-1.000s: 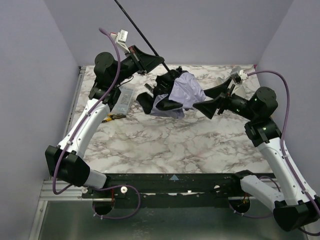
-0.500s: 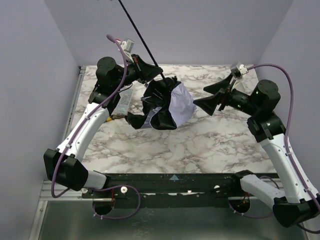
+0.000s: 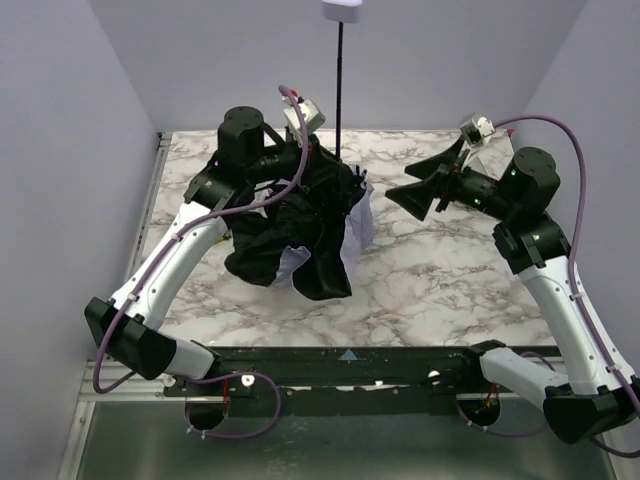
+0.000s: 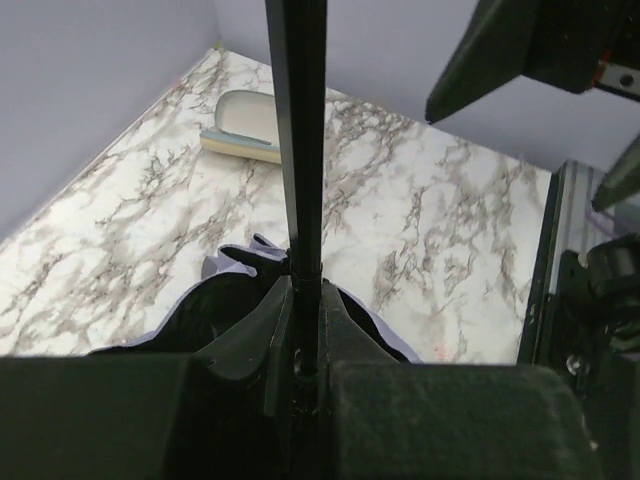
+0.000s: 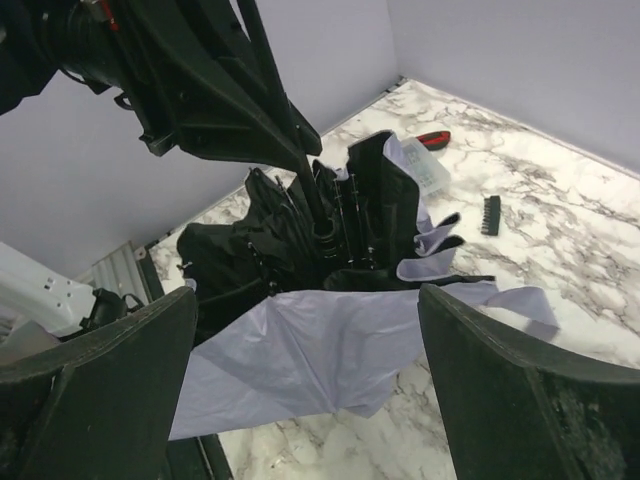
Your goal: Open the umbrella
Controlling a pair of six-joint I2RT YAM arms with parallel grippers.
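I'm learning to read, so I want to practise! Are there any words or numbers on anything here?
None. No word, number or sign can be read anywhere. The umbrella is plain black and pale fabric, and the pale flat object on the marble table shows no label.

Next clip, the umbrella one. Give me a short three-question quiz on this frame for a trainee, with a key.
1. Fill in: the umbrella's shaft stands roughly ____, with the handle at its top.
2. The left gripper holds the umbrella by its: A) handle, B) shaft, C) fabric edge.
3. True or false: the right gripper is clamped on the umbrella.
Key: 1 upright; 2 B; 3 false, its jaws stand open, clear of the umbrella.
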